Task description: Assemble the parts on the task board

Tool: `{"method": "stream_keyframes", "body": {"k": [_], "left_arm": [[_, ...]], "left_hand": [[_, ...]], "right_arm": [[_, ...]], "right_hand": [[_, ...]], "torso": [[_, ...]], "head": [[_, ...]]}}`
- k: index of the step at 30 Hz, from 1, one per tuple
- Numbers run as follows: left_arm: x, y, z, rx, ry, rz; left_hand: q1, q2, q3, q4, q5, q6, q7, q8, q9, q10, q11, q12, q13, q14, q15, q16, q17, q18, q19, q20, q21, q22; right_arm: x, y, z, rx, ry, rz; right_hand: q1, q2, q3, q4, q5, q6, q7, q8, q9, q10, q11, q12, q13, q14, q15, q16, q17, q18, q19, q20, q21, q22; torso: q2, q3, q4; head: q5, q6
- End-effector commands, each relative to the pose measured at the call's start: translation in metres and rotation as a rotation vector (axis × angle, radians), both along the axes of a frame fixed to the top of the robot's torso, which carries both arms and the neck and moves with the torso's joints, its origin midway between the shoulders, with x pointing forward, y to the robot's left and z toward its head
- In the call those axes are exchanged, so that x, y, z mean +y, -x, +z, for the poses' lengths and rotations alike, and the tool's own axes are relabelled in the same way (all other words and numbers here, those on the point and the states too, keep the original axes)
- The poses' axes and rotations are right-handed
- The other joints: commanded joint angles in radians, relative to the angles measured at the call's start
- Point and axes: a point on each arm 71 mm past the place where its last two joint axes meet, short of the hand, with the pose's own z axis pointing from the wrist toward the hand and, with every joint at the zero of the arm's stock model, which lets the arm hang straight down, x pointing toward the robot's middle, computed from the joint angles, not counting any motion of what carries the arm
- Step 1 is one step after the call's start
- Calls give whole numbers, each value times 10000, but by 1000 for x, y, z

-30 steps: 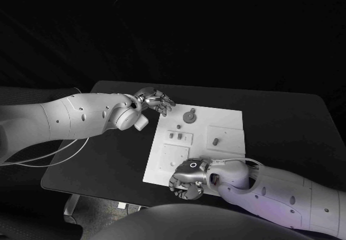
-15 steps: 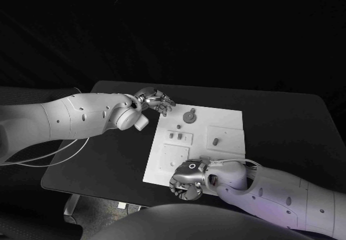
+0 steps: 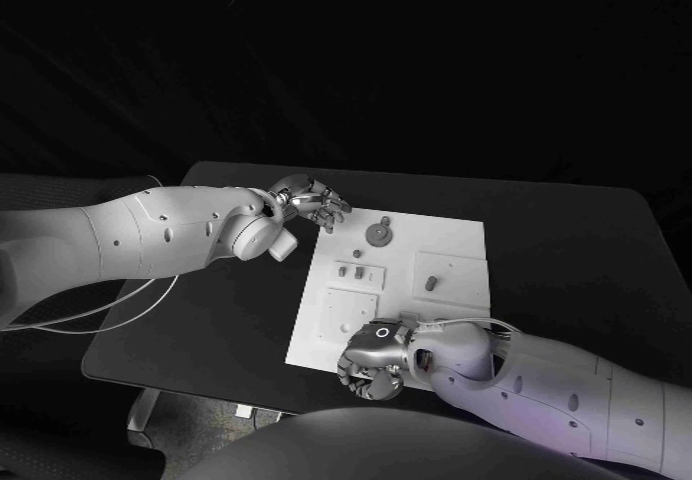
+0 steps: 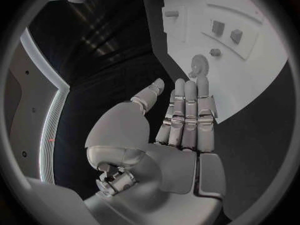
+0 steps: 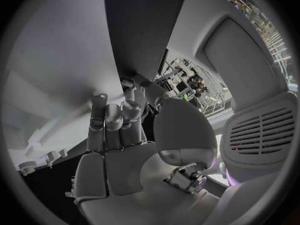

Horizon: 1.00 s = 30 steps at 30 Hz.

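The board sits flat in the middle of the black tabletop. On it there's a round gear-looking part near the far left corner, two small parts side by side below that, and one more small part standing in the recessed panel on the right side.

The left robot hand is at the far left corner of the board, just beside the gear part but not touching it. In the left wrist view the left robot hand has its fingers straight and pressed side by side, with the thumb off to one side and nothing held.

The right robot hand is down at the board's near edge, hanging over the rim. In the right wrist view the right robot hand has its fingers close together and curled in toward the thumb, nothing in the palm. It's near the board; can't tell if it's actually touching.
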Motion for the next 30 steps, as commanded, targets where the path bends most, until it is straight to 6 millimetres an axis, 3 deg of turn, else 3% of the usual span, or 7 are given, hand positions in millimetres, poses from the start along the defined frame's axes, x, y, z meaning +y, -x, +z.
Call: {"method": "stream_keyframes", "body": {"k": [1,8,18,30], "left_arm": [[-3,0,1,-15,67,-168],[-3,0,1,-19,63,-161],[-2,0,1,-26,45,-152],[-2,0,1,-15,39,-153]], "left_hand": [[24,27,-12,16,46,24,35,24,4,-67,-8,70,-16,59,-13,55,-16,117,59,25,-53,17],[25,28,-12,16,46,24,35,24,4,-68,-8,75,-18,59,-13,55,-17,117,60,25,-55,18],[27,31,-12,16,46,24,35,25,4,-72,-8,85,-22,60,-13,56,-17,118,61,25,-58,21],[24,32,-15,17,45,24,35,27,4,-78,-8,98,-29,60,-13,56,-18,117,64,25,-62,24]], "right_arm": [[-5,0,-9,-148,538,-28],[-5,0,-9,-173,527,15],[-5,1,-8,-183,440,52],[-9,0,-5,-211,-66,-83]], "right_hand": [[-15,145,-49,0,13,168,-28,100,22,16,-78,70,-18,9,-111,38,-14,141,-35,-14,-14,126],[-44,360,15,-1,60,461,-144,275,100,61,-193,66,-33,52,-197,48,-31,141,-6,-32,5,126],[-183,474,37,4,64,886,-329,525,252,68,-374,48,-32,78,-322,42,-57,141,-2,-50,20,127],[-221,491,45,4,104,906,-346,535,269,71,-394,44,-31,89,-347,43,-62,141,15,-57,27,124]], "torso": [[-1,-1,2],[-2,-2,1],[-1,-4,-2],[0,1,-1]], "head": [[-9,0],[-2,0],[-2,0],[-11,0]]}}
